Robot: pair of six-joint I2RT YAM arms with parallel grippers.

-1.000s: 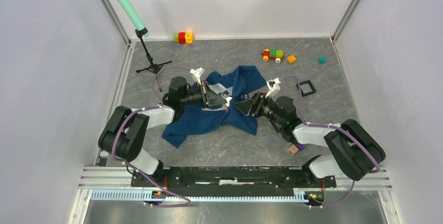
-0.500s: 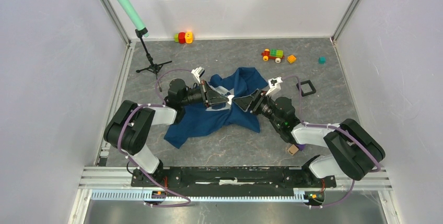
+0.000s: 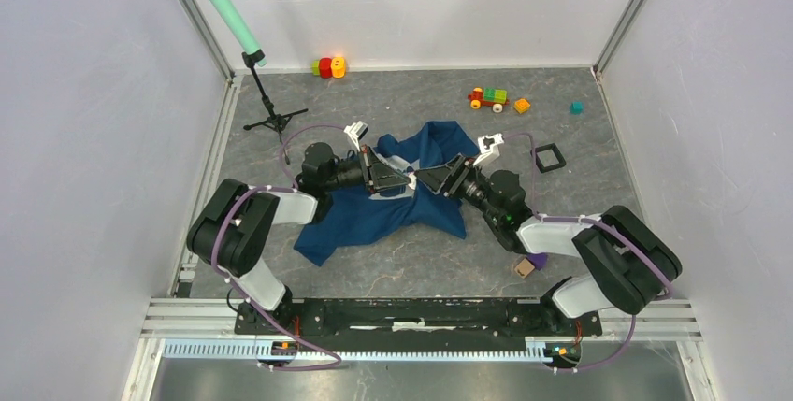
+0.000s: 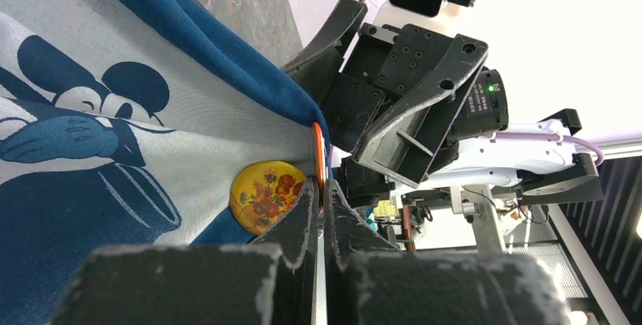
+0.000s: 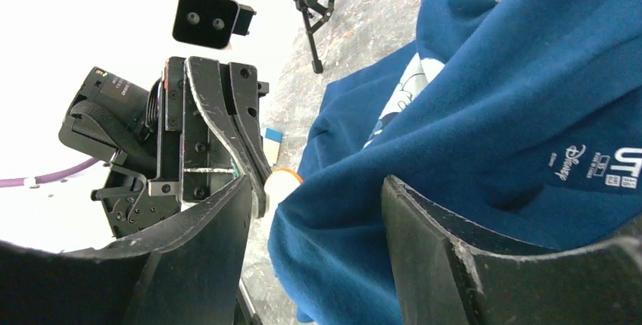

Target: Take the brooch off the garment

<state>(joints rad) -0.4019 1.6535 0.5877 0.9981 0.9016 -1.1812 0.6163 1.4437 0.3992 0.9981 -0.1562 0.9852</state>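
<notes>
- From above, the brooch cannot be made out; both arms meet over the garment (image 3: 374, 219), which lies crumpled in the middle of the grey table (image 3: 561, 130).
- In the left wrist view, the brooch (image 4: 265, 196) sits on the pale mouse print (image 4: 83, 113), just beside the left jaws, which cut off its lower edge.
- Left jaws: closed on a thin orange-rimmed disc (image 4: 318, 154) at the garment's edge.
- Right jaws: spread wide, with blue cloth between them.
- White lettering (image 5: 598, 164) reads "Disney" and "UT".
- The brooch is a glossy yellow disc with orange flowers.
</notes>
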